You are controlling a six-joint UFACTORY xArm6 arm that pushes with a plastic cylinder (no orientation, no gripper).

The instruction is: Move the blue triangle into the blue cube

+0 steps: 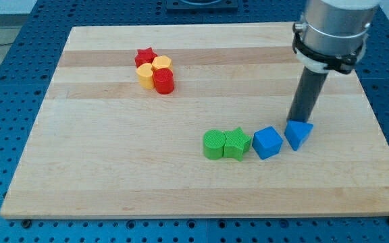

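Observation:
The blue triangle (298, 134) lies on the wooden board at the view's lower right. The blue cube (268, 142) sits just to its left, the two nearly touching. My tip (298, 121) is right at the triangle's upper edge, on the side toward the view's top, touching or almost touching it.
A green cylinder (213, 144) and a green star (236, 143) sit in a row left of the blue cube. A cluster of a red star (144, 56), two yellow blocks (147, 75) and a red cylinder (164, 81) lies at the upper left. The board's right edge (383, 135) is close.

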